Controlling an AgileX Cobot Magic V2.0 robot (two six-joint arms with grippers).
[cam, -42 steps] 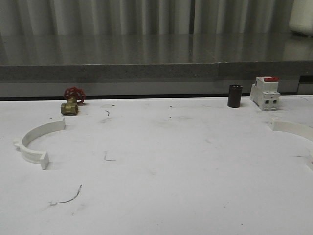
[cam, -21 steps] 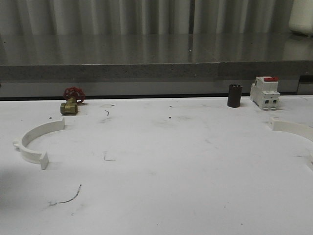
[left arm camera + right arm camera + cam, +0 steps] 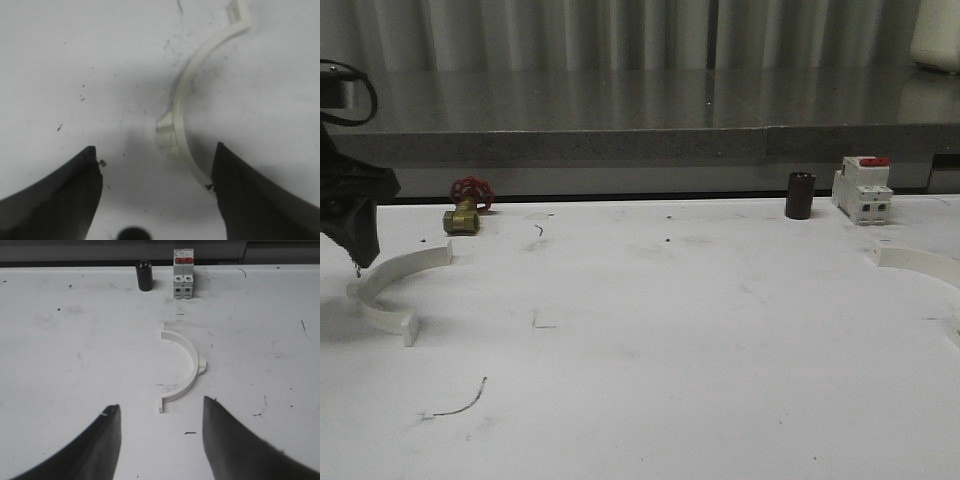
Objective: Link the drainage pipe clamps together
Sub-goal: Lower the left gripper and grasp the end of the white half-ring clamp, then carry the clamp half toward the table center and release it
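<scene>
Since a half second ago the left gripper [image 3: 358, 255] has dropped into the front view at about 9 o'clock, right over the left clamp half [image 3: 395, 285]; nothing else on the table [image 3: 650, 340] budged. Its jaws are spread wide, with the half-ring [image 3: 186, 112] and its side lug lying between the fingers [image 3: 60, 200], not pinched yet. The right gripper [image 3: 160, 440] is open too, hanging back from the right clamp half [image 3: 184, 369], which sits out at 3 o'clock in the front view, below the breaker [image 3: 862, 190]. These look like thin, stiff, light plastic, kinda slick, so I'd pinch across the band near the lug rather than the end tabs.
</scene>
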